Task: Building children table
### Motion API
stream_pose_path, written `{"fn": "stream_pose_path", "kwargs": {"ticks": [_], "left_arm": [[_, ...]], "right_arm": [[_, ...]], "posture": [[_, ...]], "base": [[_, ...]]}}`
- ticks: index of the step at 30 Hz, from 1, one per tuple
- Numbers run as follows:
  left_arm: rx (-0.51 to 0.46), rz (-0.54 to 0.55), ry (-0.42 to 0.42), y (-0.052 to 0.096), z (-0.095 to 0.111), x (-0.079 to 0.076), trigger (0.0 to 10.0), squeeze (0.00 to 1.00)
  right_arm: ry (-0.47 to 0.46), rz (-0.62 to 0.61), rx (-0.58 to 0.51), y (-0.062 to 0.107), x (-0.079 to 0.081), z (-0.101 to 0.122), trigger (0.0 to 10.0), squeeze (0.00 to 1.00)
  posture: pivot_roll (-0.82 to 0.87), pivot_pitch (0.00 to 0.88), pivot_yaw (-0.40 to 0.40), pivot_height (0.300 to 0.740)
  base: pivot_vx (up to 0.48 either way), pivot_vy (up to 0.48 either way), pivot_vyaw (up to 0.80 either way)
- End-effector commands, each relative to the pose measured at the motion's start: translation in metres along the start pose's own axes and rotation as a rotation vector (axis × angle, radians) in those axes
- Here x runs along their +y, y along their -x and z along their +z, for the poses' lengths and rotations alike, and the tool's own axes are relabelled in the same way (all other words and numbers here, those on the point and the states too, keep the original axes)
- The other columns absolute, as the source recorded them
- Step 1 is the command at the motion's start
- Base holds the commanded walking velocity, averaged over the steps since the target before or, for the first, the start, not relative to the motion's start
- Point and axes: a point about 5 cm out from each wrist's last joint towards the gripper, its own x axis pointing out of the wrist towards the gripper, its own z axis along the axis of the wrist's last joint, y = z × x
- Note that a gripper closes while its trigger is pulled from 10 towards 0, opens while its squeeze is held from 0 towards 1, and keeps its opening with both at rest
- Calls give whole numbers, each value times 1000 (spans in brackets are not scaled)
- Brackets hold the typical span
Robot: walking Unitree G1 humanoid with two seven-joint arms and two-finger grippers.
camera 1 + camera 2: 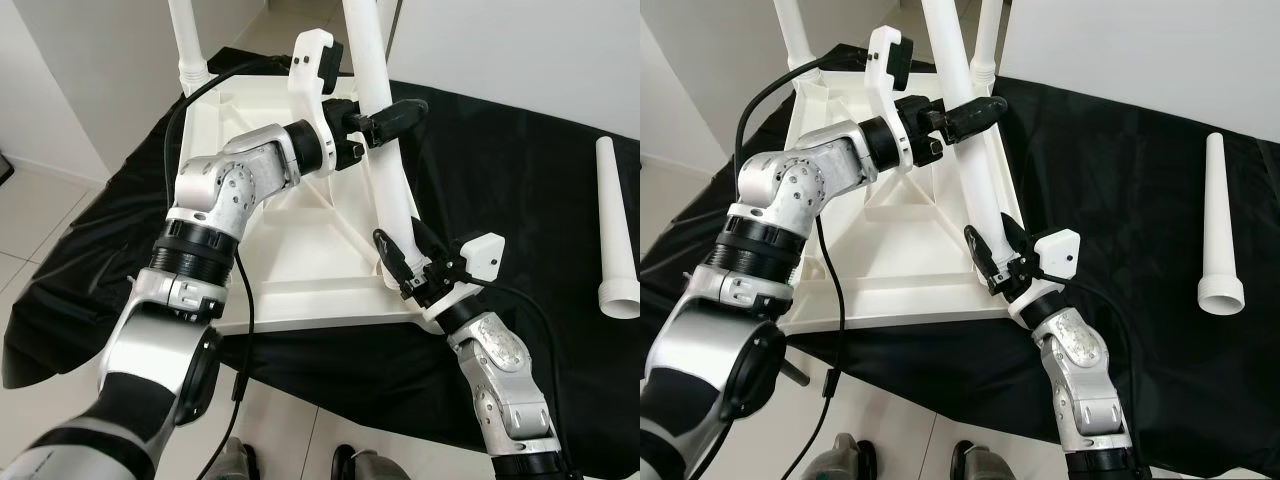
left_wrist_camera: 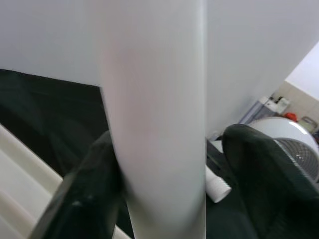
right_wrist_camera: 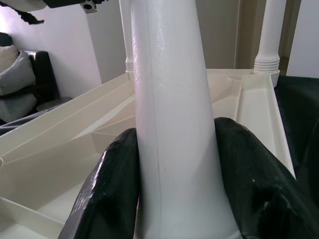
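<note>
Upturned white tabletop (image 1: 300,290) lies underside-up on a black cloth (image 1: 520,180) over a raised table. Two legs (image 3: 269,35) stand screwed in at the far corners. A third leg (image 1: 385,150) stands at the near right corner, tilted slightly.

Left tool (image 1: 385,122) is open around the leg's upper part, fingers on either side of it. Right tool (image 1: 405,255) is closed around the flared base, just above the socket — both pads (image 3: 117,184) press the plastic.

Judged step: seating and threading this leg. To do well, bring the leg upright first, then turn from the base while the upper tool only steadies. Thread engagement is hidden, possibly not started.

Fourth leg (image 1: 618,230) lies loose on the cloth, far right.
</note>
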Motion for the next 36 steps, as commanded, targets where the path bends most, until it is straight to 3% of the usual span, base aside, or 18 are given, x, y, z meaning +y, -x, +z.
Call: {"fn": "stream_pose_path", "kwargs": {"ticks": [1, 11, 12, 13, 15, 16, 24, 25, 26, 36], "left_arm": [[35, -243, 11, -6, -6, -22, 0, 0], [35, -231, -20, -7, -7, -19, 0, 0], [31, -225, -23, -8, -5, -19, 0, 0], [30, -211, -36, -8, -3, -19, 0, 0], [33, -192, -47, -9, -1, -18, 0, 0], [30, -181, -76, -10, 2, -19, 10000, 0], [0, -192, -159, -11, 8, -28, 10000, 0], [-23, -208, -219, -11, 11, -36, 10000, 0], [-31, -214, -240, -11, 12, -39, 10000, 0], [-48, -202, -382, -11, 10, -53, 10000, 0]], "right_arm": [[30, 23, -23, -1, 3, 5, 10000, 0], [55, 37, -16, -4, 1, 5, 10000, 0], [54, 40, -17, -5, 1, 5, 10000, 494], [55, 40, -18, -5, 1, 6, 10000, 671], [42, 48, -21, -5, 1, 6, 10000, 690], [43, 50, -21, -6, 1, 6, 10000, 1000], [54, 19, 25, -8, -1, 5, 10000, 1000], [59, -7, 98, -12, -3, 3, 10000, 812], [72, -11, 117, -14, -4, 3, 10000, 0], [136, 13, 168, -26, -4, 10, 10000, 0]], "posture": [[16, 148, -31, 740], [23, 140, -36, 740], [24, 138, -36, 740], [26, 136, -36, 740], [26, 133, -34, 740], [25, 132, -33, 740], [23, 129, -33, 740], [22, 129, -33, 740], [20, 129, -35, 740], [25, 137, -37, 740]], "base": [[0, 0, 0], [0, 0, 0], [0, 0, 0], [0, 0, 0], [0, 0, 0], [0, 0, 0], [0, 0, 0], [0, 0, 0], [0, 0, 0], [0, 0, 0]]}}
